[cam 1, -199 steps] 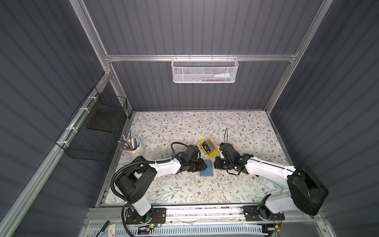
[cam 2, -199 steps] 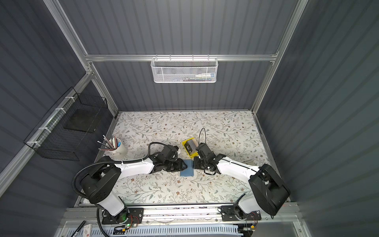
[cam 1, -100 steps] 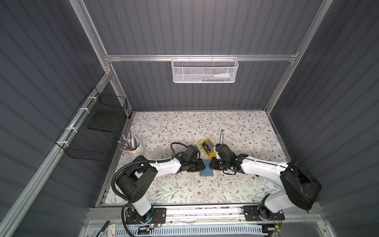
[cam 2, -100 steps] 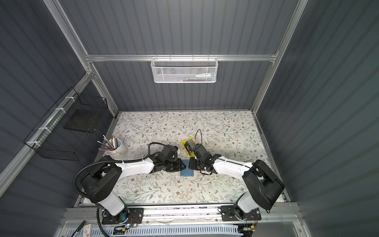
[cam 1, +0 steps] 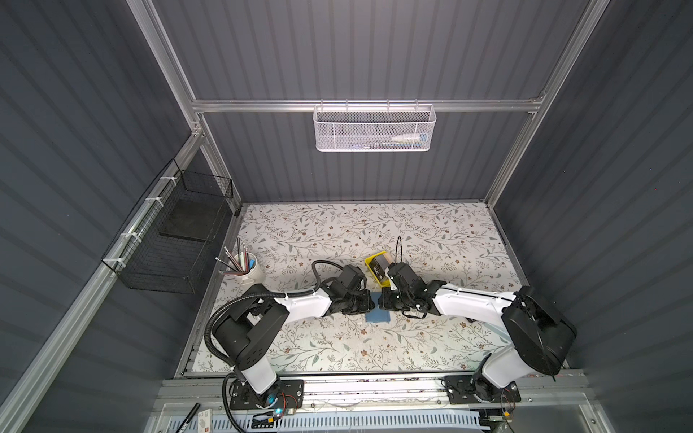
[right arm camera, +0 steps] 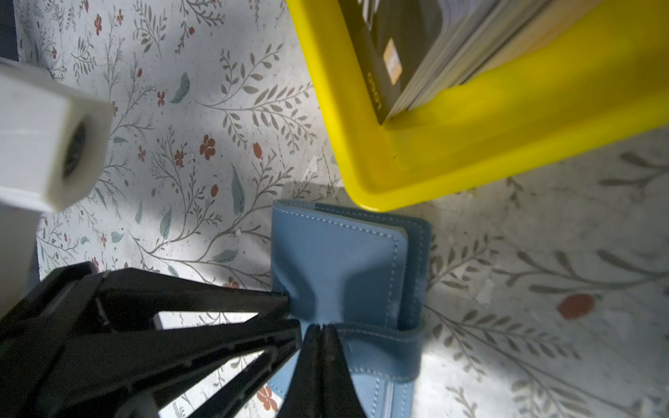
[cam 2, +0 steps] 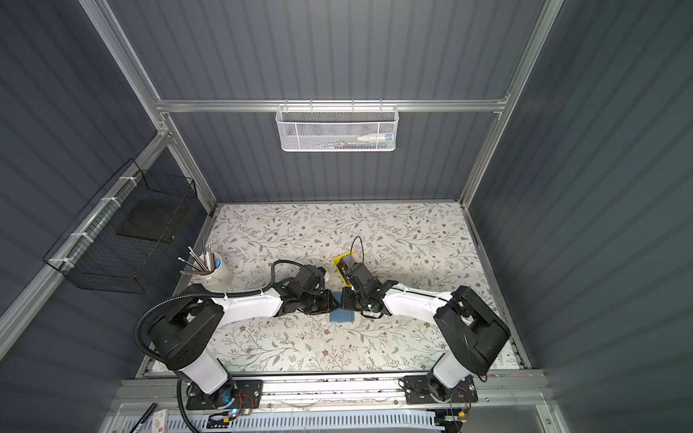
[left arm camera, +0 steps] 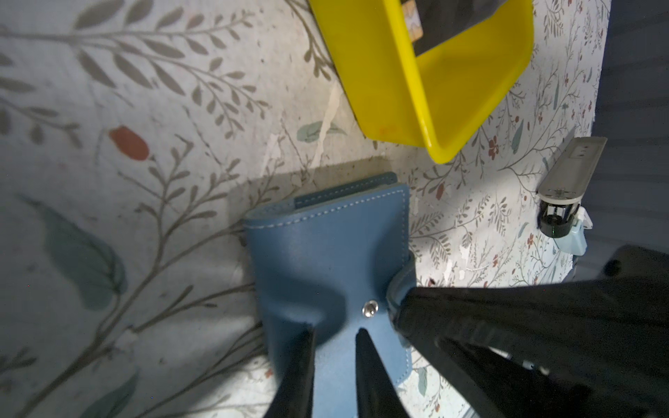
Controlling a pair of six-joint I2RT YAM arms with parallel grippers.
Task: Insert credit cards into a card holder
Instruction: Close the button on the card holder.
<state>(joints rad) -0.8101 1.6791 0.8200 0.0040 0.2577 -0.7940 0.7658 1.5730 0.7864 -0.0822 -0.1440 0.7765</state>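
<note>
The blue card holder (cam 1: 378, 318) (cam 2: 342, 318) lies shut on the table between both arms. My left gripper (left arm camera: 336, 329) (cam 1: 373, 305) has its jaws a narrow gap apart, with the fingertips on the holder's top cover (left arm camera: 325, 246) beside the bare snap stud (left arm camera: 370, 309). My right gripper (right arm camera: 322, 327) (cam 1: 382, 303) is shut on the end of the holder's strap (right arm camera: 380, 340), which loops round the holder's edge. The cover (right arm camera: 336, 253) bulges up by the two grippers. Black credit cards (right arm camera: 391, 54) stand stacked in the yellow tray.
The yellow tray (cam 1: 371, 258) (left arm camera: 380, 90) (right arm camera: 470, 144) sits just behind the holder, almost touching it. A white cup of pens (cam 1: 249, 271) stands at the left edge. A black wire basket (cam 1: 176, 240) hangs on the left wall and a white mesh basket (cam 1: 375, 129) on the back rail.
My right gripper has moved left onto the card holder and now meets the left gripper over it. The left jaws have narrowed.
</note>
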